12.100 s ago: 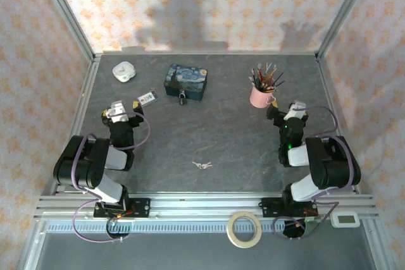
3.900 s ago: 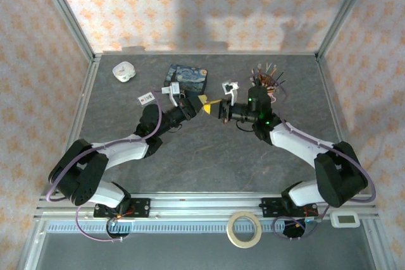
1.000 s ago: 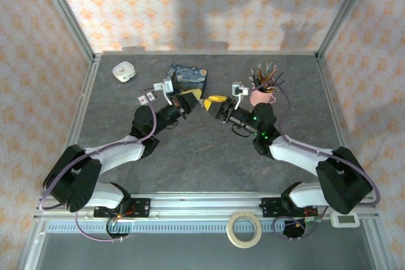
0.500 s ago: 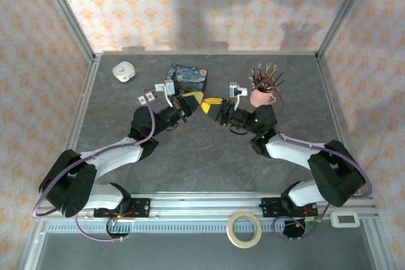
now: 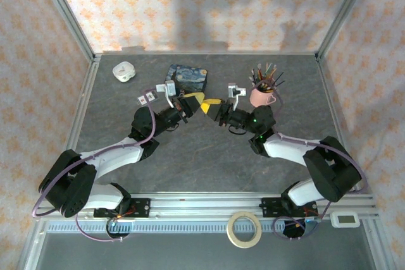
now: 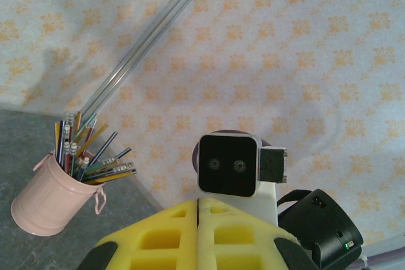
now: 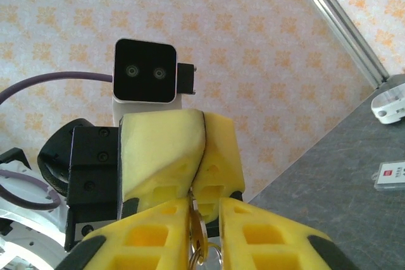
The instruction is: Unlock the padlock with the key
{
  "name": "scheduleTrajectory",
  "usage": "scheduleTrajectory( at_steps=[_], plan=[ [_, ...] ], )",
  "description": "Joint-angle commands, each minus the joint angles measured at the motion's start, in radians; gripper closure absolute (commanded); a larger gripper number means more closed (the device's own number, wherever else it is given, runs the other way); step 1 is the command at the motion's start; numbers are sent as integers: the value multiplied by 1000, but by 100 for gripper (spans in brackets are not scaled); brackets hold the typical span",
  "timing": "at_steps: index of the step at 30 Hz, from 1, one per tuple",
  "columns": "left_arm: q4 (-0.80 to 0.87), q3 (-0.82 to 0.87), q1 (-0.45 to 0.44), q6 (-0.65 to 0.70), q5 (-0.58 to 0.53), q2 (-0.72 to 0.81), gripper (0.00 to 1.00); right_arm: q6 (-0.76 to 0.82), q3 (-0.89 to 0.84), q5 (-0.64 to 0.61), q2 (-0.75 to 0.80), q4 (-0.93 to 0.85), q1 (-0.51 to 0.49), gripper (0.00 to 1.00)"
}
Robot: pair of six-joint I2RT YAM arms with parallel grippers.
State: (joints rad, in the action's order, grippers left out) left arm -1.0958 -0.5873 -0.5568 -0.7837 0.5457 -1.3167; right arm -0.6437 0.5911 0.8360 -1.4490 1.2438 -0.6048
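Observation:
Above the table's middle my two grippers meet tip to tip. My left gripper [image 5: 201, 104] is shut, its yellow fingers [image 6: 171, 232] pressed together. In the right wrist view the left gripper [image 7: 199, 156] clamps the tip of the key [image 7: 197, 232], a brassy key on a ring. The key's head lies between the fingers of my right gripper [image 7: 205, 203], which stand narrowly apart. It rests against one finger, with a gap to the other. In the top view the right gripper [image 5: 214, 102] faces the left one. The padlock is hidden behind my left arm.
The blue starry tin [image 5: 186, 75] sits just behind the left gripper. A pink cup of pencils [image 5: 259, 96] stands close behind the right wrist. A white tag [image 5: 147, 98] and a white round object [image 5: 123, 71] lie at the back left. A tape roll [image 5: 244, 229] rests on the front rail.
My right gripper has edged left to the left gripper's tips and its jaws have narrowed around the key. The left gripper has shut and moved up and toward the middle.

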Motion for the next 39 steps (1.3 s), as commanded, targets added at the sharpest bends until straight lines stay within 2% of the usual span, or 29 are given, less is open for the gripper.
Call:
scheduleTrajectory(
  at_steps=[1,3,9,10,13,14,16,20,23,27,31,36,39],
  plan=[
    [-28,-13,-7,6,-4,45,100,-8,0,22,-5,54,4,89],
    [-26,-9,-8,9,-14,54,100,-8,1,26,-9,52,4,99],
    [-14,-7,-8,3,-39,69,100,0,-5,15,-10,39,5,100],
    [-1,-6,-6,4,-55,77,87,9,-4,13,-8,28,5,100],
    [88,-7,18,23,-141,116,25,72,2,-8,14,-52,6,100],
    [145,-8,36,24,-170,132,15,98,5,-16,24,-94,7,100],
    [256,-8,97,6,-245,159,7,162,9,-42,50,-184,7,100],
    [381,-12,235,-17,-197,150,7,265,13,-97,96,-343,8,100],
    [521,-52,288,63,-173,103,7,332,11,-165,126,-455,8,100],
    [723,-155,302,226,-193,-26,11,391,8,-301,158,-582,9,100],
    [861,-281,304,332,-184,-201,16,417,-13,-453,200,-656,13,100],
    [1064,-478,304,436,-176,-417,26,436,-42,-498,249,-695,23,100],
    [1101,-533,304,469,-197,-488,31,445,-57,-500,263,-708,27,100]
  ],
)
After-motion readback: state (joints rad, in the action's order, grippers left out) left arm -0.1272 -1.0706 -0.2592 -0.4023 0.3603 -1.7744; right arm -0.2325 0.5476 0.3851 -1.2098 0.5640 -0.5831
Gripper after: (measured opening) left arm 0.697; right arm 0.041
